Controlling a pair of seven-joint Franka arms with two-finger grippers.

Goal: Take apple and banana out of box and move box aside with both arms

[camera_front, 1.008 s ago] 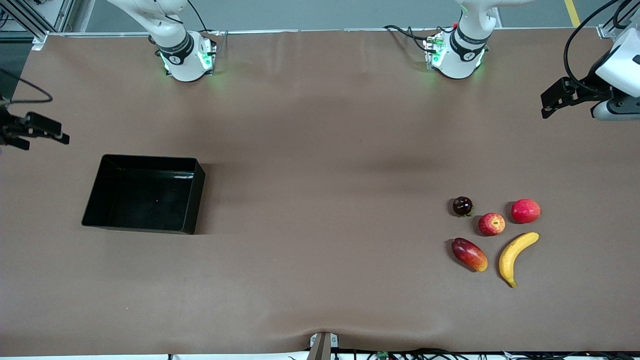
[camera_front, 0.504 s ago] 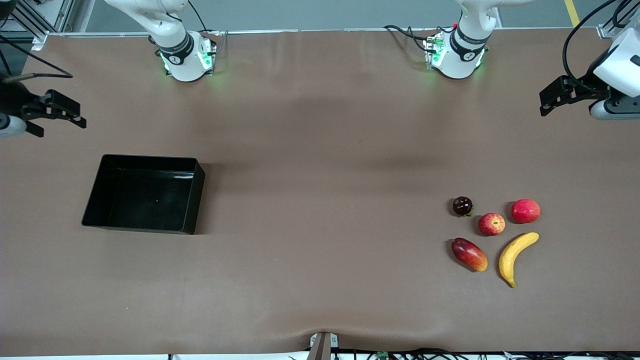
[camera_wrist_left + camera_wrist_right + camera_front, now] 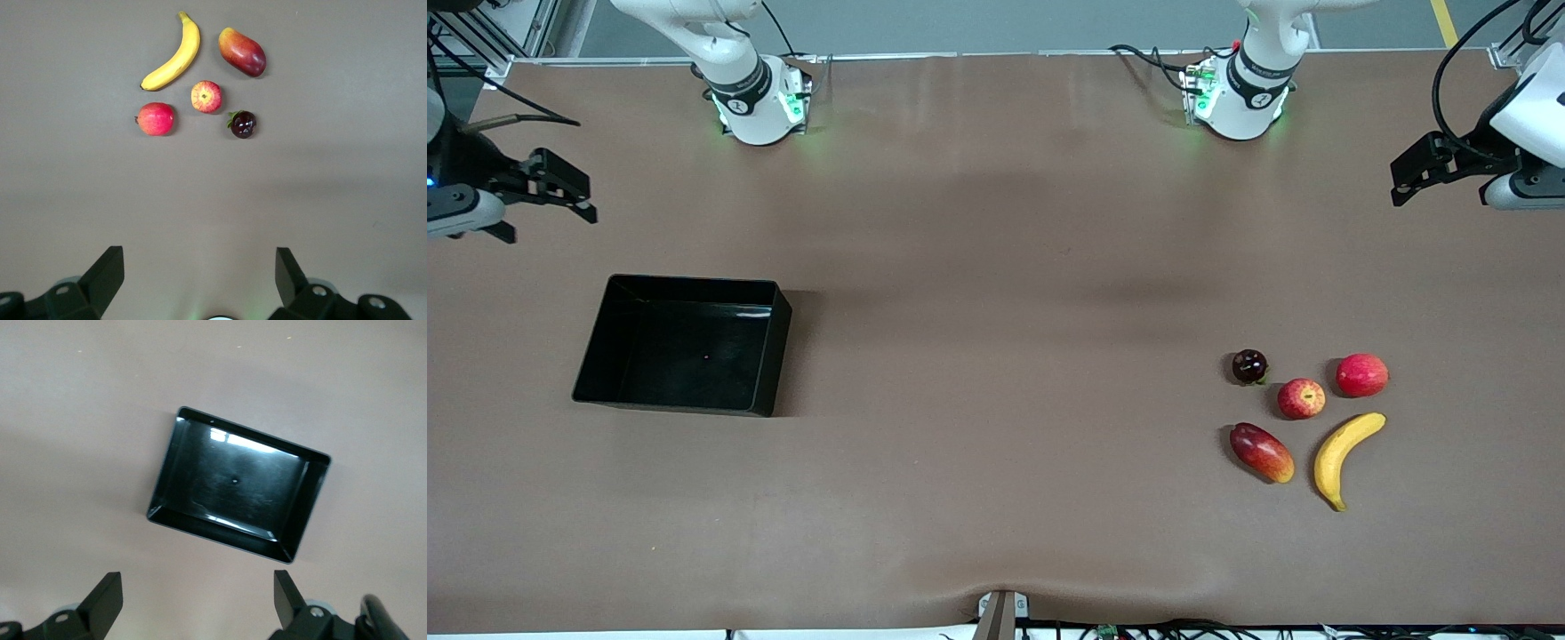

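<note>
- The box (image 3: 682, 344) sits flat on the brown tabletop (image 3: 996, 356) toward the right arm's end, open side up, with nothing in it; the right wrist view shows its glossy black floor (image 3: 237, 487) catching light.
- The banana (image 3: 1343, 456) lies on the tabletop toward the left arm's end, nearest the front camera of the 5 fruits grouped there.
- The apple (image 3: 1301, 397), red with yellow patches, sits in the middle of the group, near the banana's upper end but not touching it; the left wrist view shows the same gap (image 3: 206, 96).
- A mango (image 3: 1261, 452) lies beside the banana, on the side toward the right arm's end.
- A dark purple fruit (image 3: 1249, 365) and a plain red round fruit (image 3: 1361, 374) sit farther from the front camera, 1 on each side of the apple.
- The left end effector (image 3: 1414, 171) hangs above bare tabletop at the left arm's end, apart from the fruits; its fingers (image 3: 107, 273) are spread wide and hold nothing.
- The right end effector (image 3: 560, 188) hangs above bare tabletop at the right arm's end, off the box; its fingers (image 3: 107, 597) are spread wide too, with nothing between them.
</note>
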